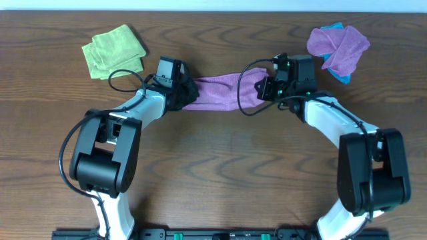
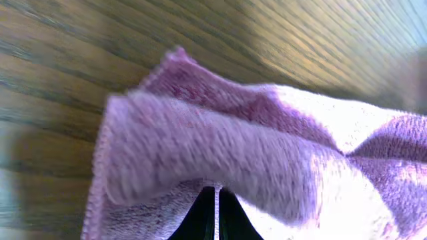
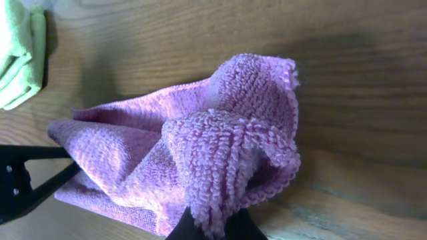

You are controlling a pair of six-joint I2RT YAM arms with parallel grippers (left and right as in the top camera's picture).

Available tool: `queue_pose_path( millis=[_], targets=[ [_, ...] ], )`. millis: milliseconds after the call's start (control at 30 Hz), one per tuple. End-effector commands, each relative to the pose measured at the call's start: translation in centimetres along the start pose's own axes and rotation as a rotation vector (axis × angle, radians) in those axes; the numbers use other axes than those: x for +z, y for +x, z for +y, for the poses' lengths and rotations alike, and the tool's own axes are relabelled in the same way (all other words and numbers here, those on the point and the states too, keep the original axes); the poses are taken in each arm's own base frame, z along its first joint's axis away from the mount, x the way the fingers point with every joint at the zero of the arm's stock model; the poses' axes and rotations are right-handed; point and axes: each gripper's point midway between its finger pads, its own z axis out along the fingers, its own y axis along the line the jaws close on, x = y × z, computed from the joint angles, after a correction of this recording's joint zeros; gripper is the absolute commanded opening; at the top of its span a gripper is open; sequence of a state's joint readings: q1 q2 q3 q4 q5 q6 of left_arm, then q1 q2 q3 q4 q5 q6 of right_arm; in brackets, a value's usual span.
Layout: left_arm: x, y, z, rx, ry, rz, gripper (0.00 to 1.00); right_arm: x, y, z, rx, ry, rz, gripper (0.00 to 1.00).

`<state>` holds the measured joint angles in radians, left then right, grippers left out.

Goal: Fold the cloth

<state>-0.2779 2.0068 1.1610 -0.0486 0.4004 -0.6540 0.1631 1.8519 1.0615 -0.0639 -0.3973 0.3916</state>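
Between the jaws, noted purple cloth (image 1: 217,91) strung as a narrow doubled strip over the surface (image 1: 220,167) — gripped endwise by left jaws and right jaws, both closed. Judged partway; crosswise fold outstanding.

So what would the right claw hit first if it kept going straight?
The right claw would probably push into the purple cloth it pinches, then the wooden table; depth is unclear.
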Motion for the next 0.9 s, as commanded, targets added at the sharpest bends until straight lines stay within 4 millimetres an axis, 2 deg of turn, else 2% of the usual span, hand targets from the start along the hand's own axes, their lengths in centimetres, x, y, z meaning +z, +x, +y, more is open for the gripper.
queue_pose_path(
  millis=[0, 167, 333, 467, 700, 867],
  targets=[
    [-0.9, -0.1, -2.3, 0.015, 0.082, 0.025, 0.06, -0.6, -1.3, 0.7, -0.058, 0.014, -0.028, 0.01],
    [-2.6, -1.1, -4.4, 0.037, 0.135, -0.014, 0.06, -0.6, -1.0, 0.5, -0.058, 0.019, -0.016, 0.01],
    [-2.7, -1.6, -5.8, 0.045, 0.150, -0.044, 0.06, -0.6, -0.9, 0.5, -0.057, 0.019, -0.015, 0.01],
    [-1.7, -1.7, -6.1, 0.044, 0.136, -0.079, 0.06, -0.5, -0.9, 0.6, -0.058, 0.015, -0.012, 0.01],
    [1.0, -0.5, -6.6, 0.038, 0.155, -0.064, 0.06, -0.5, -0.6, 0.7, -0.055, 0.008, -0.002, 0.01],
    [2.2, 0.3, -6.1, 0.031, 0.135, -0.050, 0.06, -0.5, -0.5, 0.9, -0.053, -0.003, 0.007, 0.01]
  ],
)
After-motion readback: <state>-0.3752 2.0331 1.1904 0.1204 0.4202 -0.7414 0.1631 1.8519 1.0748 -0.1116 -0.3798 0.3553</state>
